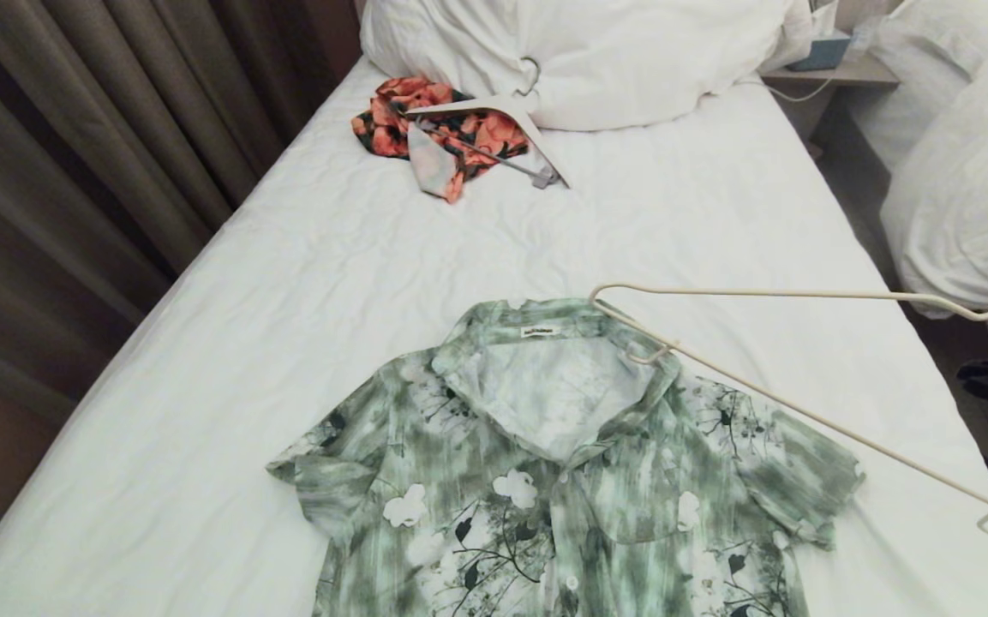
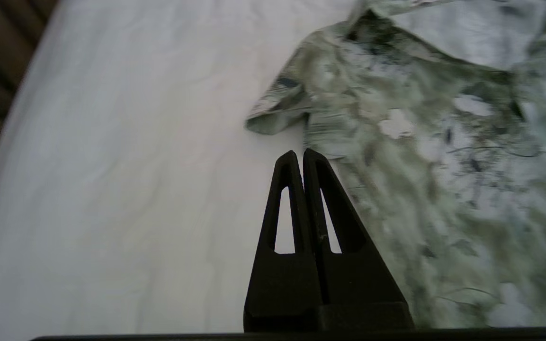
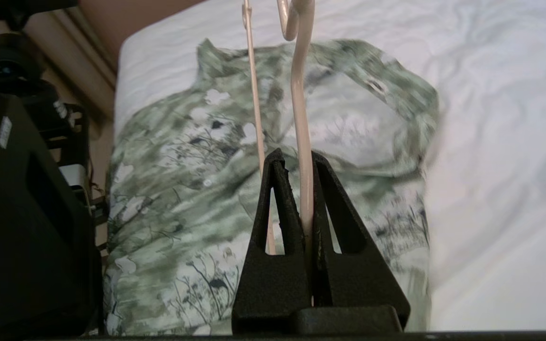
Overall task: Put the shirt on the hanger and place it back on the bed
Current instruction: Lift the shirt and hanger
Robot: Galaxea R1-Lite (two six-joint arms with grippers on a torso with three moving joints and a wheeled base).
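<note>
Right wrist view shows the right gripper [image 3: 302, 158] clamped on the hanger [image 3: 302, 118], apparently above the shirt [image 3: 348, 123]; left gripper [image 2: 299, 154] closed, empty, near the shirt's left sleeve.

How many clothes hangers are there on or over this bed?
2. A thin cream hanger is held by the right tool above the green shirt. A thicker white hanger lies on the orange garment near the duvet.

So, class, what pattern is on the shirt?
Streaky green and white shirt with white flowers, dark sprigs; head view.
</note>
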